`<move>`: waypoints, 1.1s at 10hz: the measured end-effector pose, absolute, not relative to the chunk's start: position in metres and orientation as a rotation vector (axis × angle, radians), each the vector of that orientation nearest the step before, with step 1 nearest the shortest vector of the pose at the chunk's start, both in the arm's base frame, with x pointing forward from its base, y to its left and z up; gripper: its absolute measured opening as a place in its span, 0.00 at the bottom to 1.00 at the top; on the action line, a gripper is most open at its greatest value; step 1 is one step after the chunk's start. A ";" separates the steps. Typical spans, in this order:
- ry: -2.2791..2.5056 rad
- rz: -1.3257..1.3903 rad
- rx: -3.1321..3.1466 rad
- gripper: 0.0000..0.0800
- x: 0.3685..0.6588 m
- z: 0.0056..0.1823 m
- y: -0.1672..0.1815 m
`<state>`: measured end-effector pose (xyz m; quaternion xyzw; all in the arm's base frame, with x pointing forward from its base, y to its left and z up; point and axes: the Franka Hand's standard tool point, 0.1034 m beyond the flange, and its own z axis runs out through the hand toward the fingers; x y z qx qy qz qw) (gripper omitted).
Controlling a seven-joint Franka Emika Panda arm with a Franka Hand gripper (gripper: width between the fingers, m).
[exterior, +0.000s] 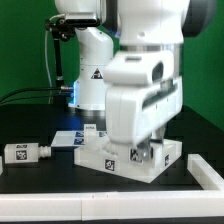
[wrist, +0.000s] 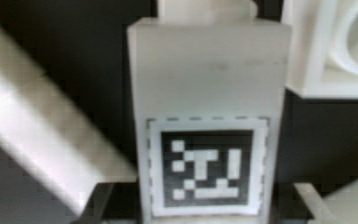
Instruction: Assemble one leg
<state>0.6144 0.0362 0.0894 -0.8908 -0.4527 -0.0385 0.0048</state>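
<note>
- The gripper [wrist: 208,208] was closed on the leg [wrist: 202,90], with its dark fingers [wrist: 108,205] on either side of the leg's tagged end.
- The leg's square tag [wrist: 204,165] faced the wrist camera.
- In the exterior view, the gripper stood low in front of the white rimmed panel [exterior: 95,156] on the black desk [exterior: 60,190].
- A spare leg [exterior: 25,152] lay on the desk at nine o'clock from the panel.

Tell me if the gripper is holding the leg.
Held: the wrist view shows the leg clamped between the fingers of the gripper, touching both.
</note>
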 end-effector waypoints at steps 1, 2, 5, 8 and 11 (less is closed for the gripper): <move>-1.335 -0.148 -2.846 0.36 0.598 0.092 0.029; -1.172 -0.131 -2.913 0.36 0.583 0.091 0.028; -1.009 -0.106 -2.961 0.36 0.583 0.092 0.052; -1.003 -0.098 -2.963 0.36 0.581 0.093 0.045; -0.837 -0.042 -3.034 0.36 0.544 0.118 -0.027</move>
